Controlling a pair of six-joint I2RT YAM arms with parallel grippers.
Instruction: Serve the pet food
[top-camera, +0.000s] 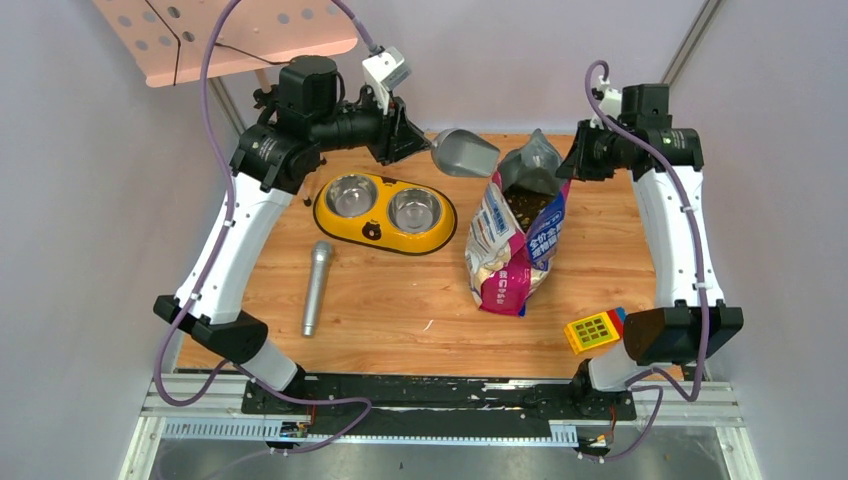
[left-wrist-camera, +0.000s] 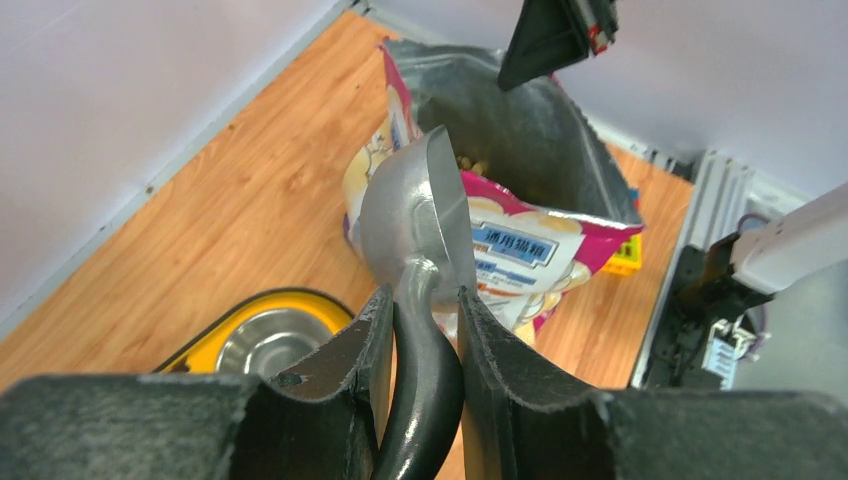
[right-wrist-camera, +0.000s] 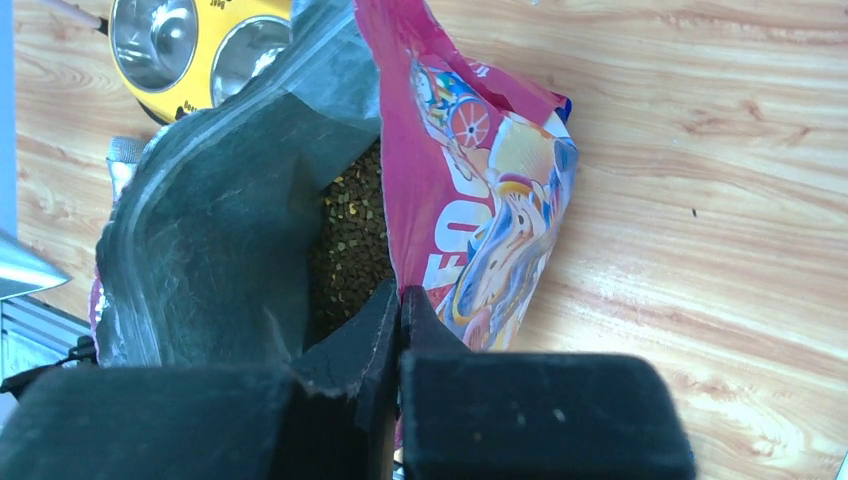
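top external: wooden table (top-camera: 400, 300); pale walls (top-camera: 60, 200)

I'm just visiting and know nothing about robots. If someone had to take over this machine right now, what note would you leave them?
Left gripper: fingers clamped on the handle of the scoop, which is held in the air next to the bag's mouth and looks empty.
Right gripper: fingers shut on the rim of the bag, holding its mouth open.
Kibble: visible inside the bag.
Feeder: both bowls empty.
Done: scoop in hand, bag open.
Left: dip the scoop into the kibble and tip it into a bowl.
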